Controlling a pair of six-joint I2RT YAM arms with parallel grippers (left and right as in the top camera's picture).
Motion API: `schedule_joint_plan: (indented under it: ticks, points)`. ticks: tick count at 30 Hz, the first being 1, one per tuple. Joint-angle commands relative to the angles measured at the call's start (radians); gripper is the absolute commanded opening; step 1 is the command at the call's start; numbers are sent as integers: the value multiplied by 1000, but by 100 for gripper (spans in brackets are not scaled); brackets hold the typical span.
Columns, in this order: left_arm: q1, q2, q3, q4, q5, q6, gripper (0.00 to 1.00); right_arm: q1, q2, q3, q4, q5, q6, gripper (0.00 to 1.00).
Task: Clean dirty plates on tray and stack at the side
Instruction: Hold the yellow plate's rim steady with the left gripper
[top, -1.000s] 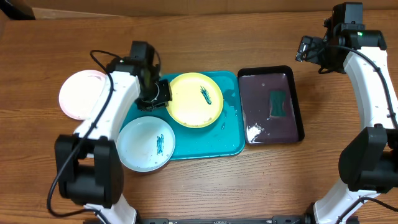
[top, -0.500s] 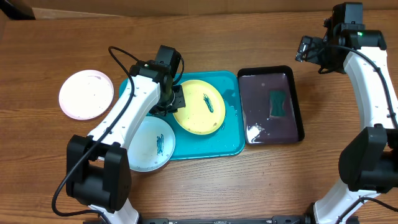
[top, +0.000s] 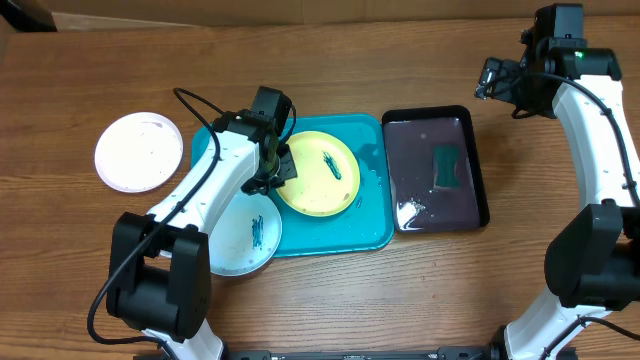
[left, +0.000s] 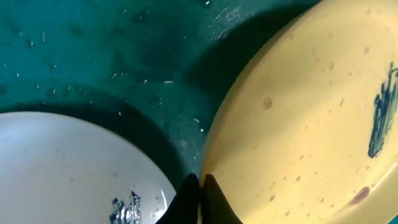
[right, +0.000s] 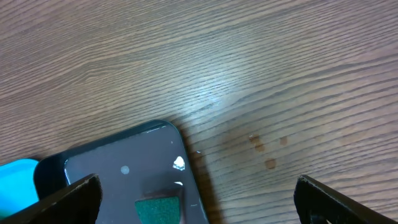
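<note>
over the tray (top: 372, 228), arm bent, left claw (left: 199, 194) pinches yellow-green plate (top: 320, 188); right claw (right: 196, 200) gapes.

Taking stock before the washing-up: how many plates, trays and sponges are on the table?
Plates: 3 (white plate, yellow plate, pale blue plate)
Trays: 2 (turquoise tray, black tray)
Sponges: 1 (green sponge)
Total: 6

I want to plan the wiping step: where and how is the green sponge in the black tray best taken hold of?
Probably across its narrower width, fingers on the two long sides, coming from straight above: the green sponge lies flat inside the black tray, whose raised rim blocks a sideways approach.
</note>
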Motion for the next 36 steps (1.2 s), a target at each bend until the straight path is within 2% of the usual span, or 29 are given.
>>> schedule_joint_plan:
  ticks: [1, 6, 20, 36]
  points:
    - [-7, -2, -24, 23, -6, -45, 4, 2, -16, 18, 7, 3, 2, 100]
    - [-7, -2, -64, 90, -7, -69, 4, 2, -16, 18, 7, 3, 2, 100]
    - [-8, -2, -119, 121, -37, -109, 4, 2, -16, 18, 7, 3, 2, 100]
    - [-8, -2, -142, 210, -43, -105, 4, 2, -16, 18, 7, 3, 2, 100]
